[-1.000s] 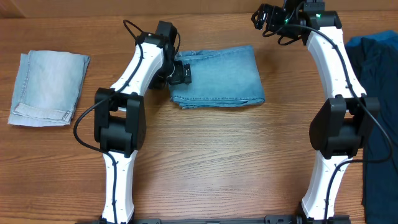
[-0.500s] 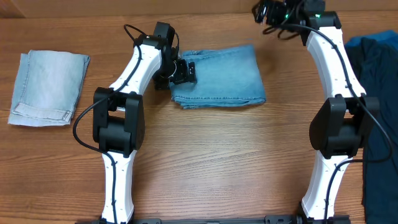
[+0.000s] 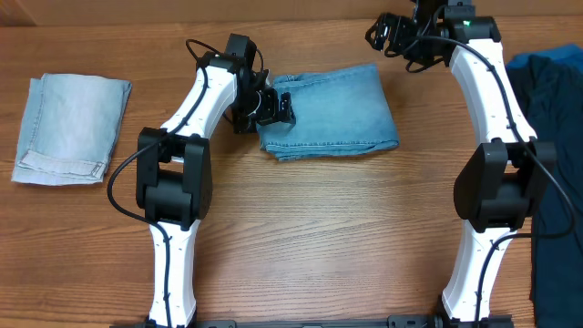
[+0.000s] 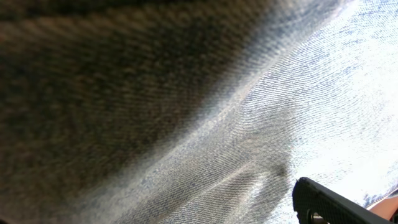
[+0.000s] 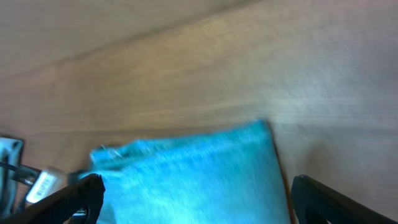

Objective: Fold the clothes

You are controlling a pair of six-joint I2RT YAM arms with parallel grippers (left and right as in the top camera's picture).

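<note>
Pressing jeans [image 3: 337, 114], left fingers [image 4: 336, 205] seemingly spread, right fingers [image 5: 339, 200] released, navy garment [image 3: 556, 82] right, pale denim [image 3: 68, 128] left

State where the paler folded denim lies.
In the overhead view, the paler denim lies at the far left of the table, well apart from the blue jeans at top centre.
</note>
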